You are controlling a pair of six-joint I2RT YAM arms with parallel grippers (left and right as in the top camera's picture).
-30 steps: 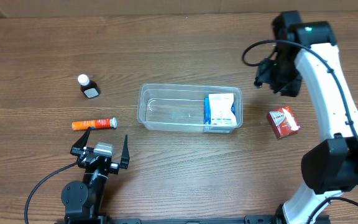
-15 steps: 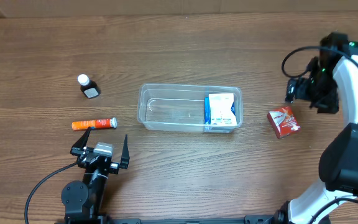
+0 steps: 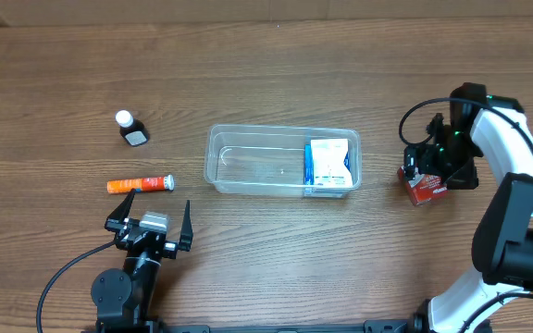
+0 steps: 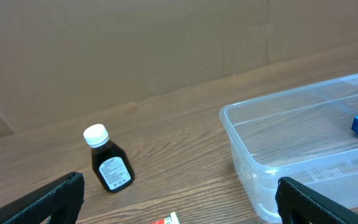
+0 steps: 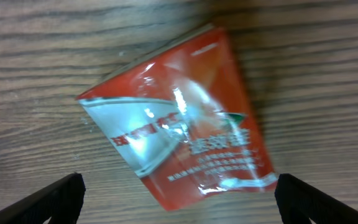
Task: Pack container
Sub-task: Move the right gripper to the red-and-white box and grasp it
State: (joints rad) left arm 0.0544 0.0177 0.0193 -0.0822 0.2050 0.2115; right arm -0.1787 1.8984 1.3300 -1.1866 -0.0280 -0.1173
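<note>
Clear plastic forms the container [image 3: 248, 165], which stands near the middle of the wooden table [image 3: 248, 65], with its long side running from left to right. A white and blue box [image 3: 329, 165] lies inside it at the right end.

To the right of the container, apart from it, a red box [image 3: 426, 188] lies flat on the wood. The right gripper [image 3: 430, 166] hangs directly over this box. In the right wrist view its fingers [image 5: 61, 199] are spread wide, and the glossy red box sits between them and a little ahead. I cannot tell if they touch it.

The left gripper [image 3: 153, 218] is at the near edge of the table, in front of and to the left of the container. Its fingers are also wide apart and hold nothing.

An orange tube [image 3: 141, 185] lies just beyond this gripper. Farther away stands a small dark bottle [image 3: 130, 129] with a white cap, well apart from the container.
</note>
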